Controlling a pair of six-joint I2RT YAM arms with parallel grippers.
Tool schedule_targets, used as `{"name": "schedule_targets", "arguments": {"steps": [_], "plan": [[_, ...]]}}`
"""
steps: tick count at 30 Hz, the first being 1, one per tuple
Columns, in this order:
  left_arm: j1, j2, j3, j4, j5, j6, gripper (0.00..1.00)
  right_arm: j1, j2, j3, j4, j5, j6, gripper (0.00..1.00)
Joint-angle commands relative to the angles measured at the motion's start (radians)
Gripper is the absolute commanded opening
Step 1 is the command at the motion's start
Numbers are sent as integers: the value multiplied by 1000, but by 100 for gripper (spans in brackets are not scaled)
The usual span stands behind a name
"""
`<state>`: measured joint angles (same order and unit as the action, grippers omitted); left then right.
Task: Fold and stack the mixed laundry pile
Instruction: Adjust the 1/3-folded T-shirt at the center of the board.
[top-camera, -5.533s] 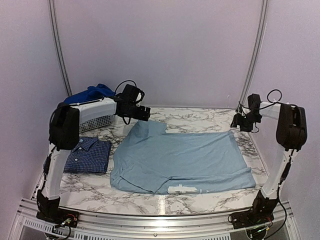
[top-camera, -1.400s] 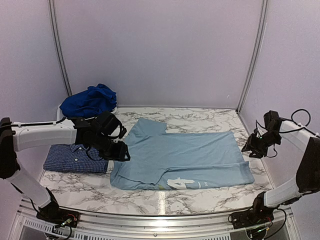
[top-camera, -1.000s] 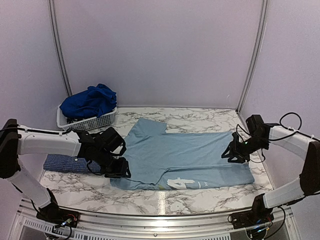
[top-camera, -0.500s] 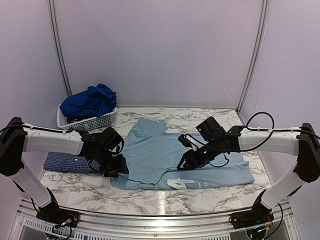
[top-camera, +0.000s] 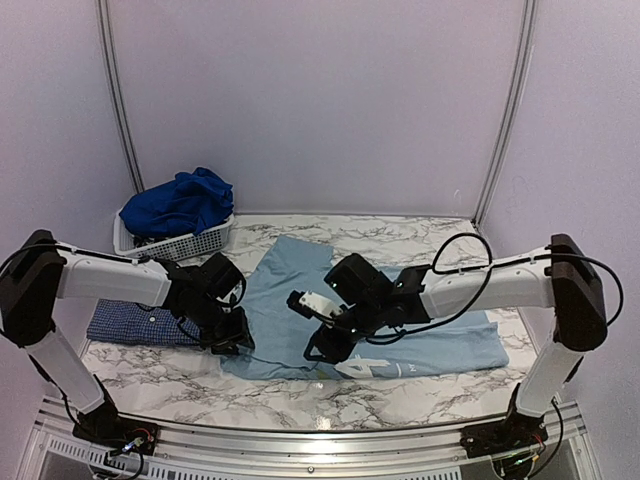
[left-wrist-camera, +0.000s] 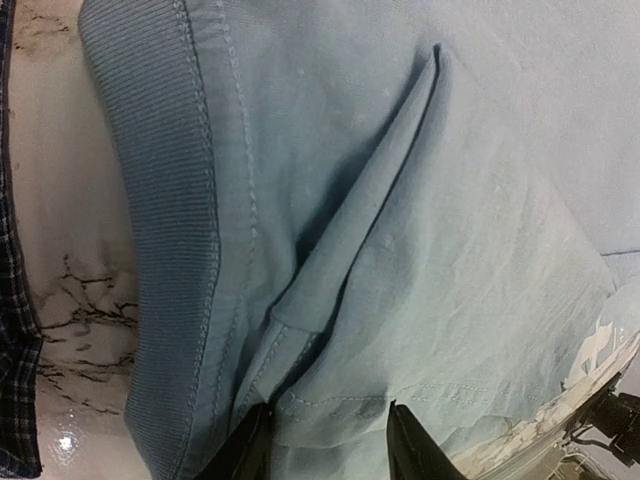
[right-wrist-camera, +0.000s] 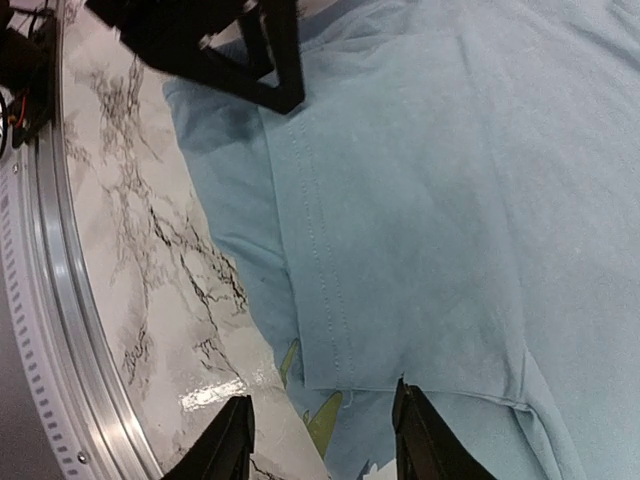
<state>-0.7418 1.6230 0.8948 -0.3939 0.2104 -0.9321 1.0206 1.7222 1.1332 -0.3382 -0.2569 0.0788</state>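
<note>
check shirt (top-camera: 150, 320) folded, just beside left pincer (top-camera: 232, 338); T-shirt (top-camera: 460, 340) flat under both, left maybe pinching its edge, can't tell; right pincer (top-camera: 322, 345) spread, empty; royal blue clothes (top-camera: 180, 200) beyond left pincer, unfolded

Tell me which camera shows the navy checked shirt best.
Top external: the folded navy checked shirt shows partly, under the left arm, beside the pale blue T-shirt. Left wrist catches only a sliver at its frame edge; right wrist shows none.

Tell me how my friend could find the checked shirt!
Look left on the marble table, in front of the white basket. The folded checked shirt lies there beside the pale blue T-shirt; only it has tiny navy checks.
</note>
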Motion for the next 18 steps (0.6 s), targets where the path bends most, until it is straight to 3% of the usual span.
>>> {"name": "schedule_targets", "arguments": {"steps": [1, 10, 18], "plan": [[8, 20, 15, 5, 11, -15, 43, 41, 37, 29, 19, 38, -77, 46], [12, 29, 25, 10, 14, -20, 44, 81, 123, 44, 10, 97, -131, 45], [12, 35, 26, 16, 20, -17, 43, 84, 155, 73, 5, 122, -114, 35]]}}
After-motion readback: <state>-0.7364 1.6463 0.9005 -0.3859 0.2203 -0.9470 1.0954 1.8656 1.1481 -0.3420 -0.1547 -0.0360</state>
